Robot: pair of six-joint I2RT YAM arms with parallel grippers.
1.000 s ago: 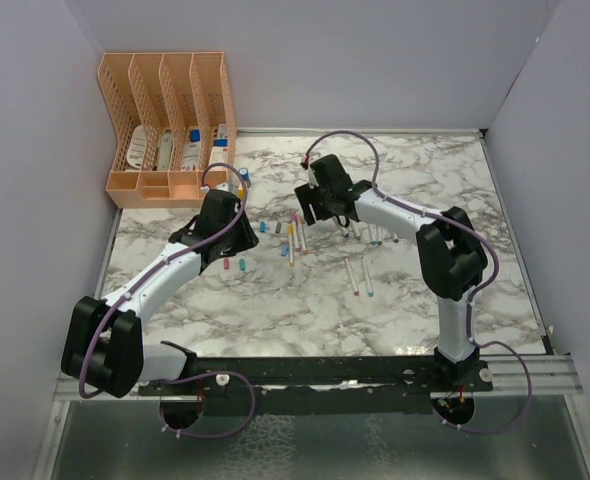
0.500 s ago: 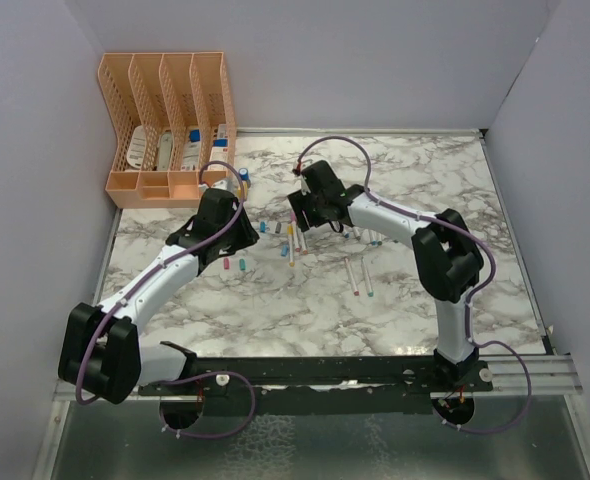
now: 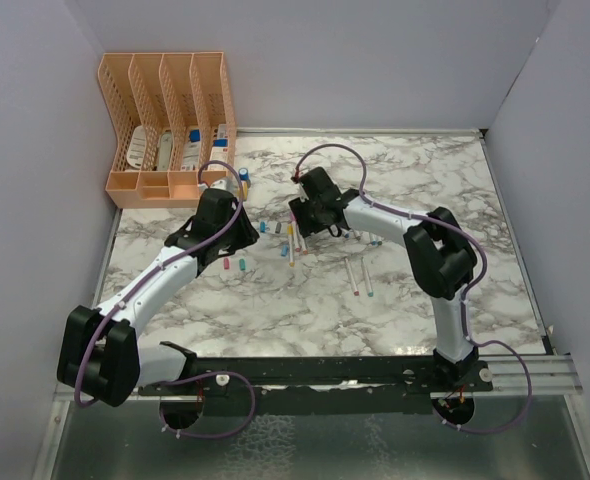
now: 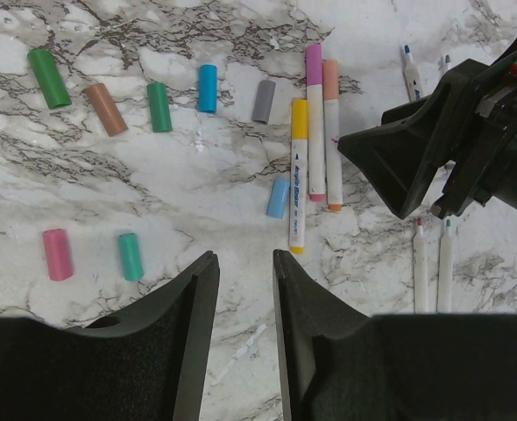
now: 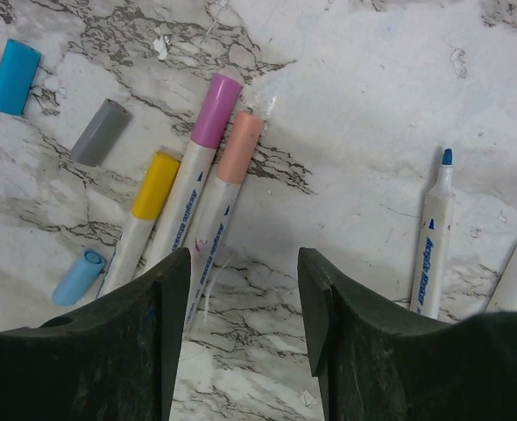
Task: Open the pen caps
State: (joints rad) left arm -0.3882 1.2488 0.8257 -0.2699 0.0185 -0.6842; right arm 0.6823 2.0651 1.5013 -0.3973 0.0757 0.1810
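Observation:
Several loose pen caps lie on the marble: green (image 4: 48, 77), brown (image 4: 106, 109), green (image 4: 159, 107), blue (image 4: 207, 88), grey (image 4: 264, 100), light blue (image 4: 278, 197), pink (image 4: 57, 254) and teal (image 4: 130, 256). Three pens still wear caps: yellow (image 5: 156, 184), pink (image 5: 215, 98) and peach (image 5: 240, 147). My left gripper (image 4: 245, 263) is open and empty, hovering to the left of the yellow-capped pen (image 4: 298, 175). My right gripper (image 5: 244, 263) is open and empty, its left finger over the pink-capped pen's barrel. In the top view the grippers (image 3: 243, 243) (image 3: 310, 222) flank the pen cluster (image 3: 293, 240).
Uncapped white pens lie to the right (image 4: 421, 263) (image 4: 445, 263) (image 5: 435, 237), with more in the top view (image 3: 360, 275). An orange desk organizer (image 3: 170, 130) stands at the back left, with a small blue bottle (image 3: 244, 175) beside it. Grey walls enclose the table.
My right gripper has shifted slightly left, closer over the capped pens. The left arm has barely moved. Nothing was grasped.

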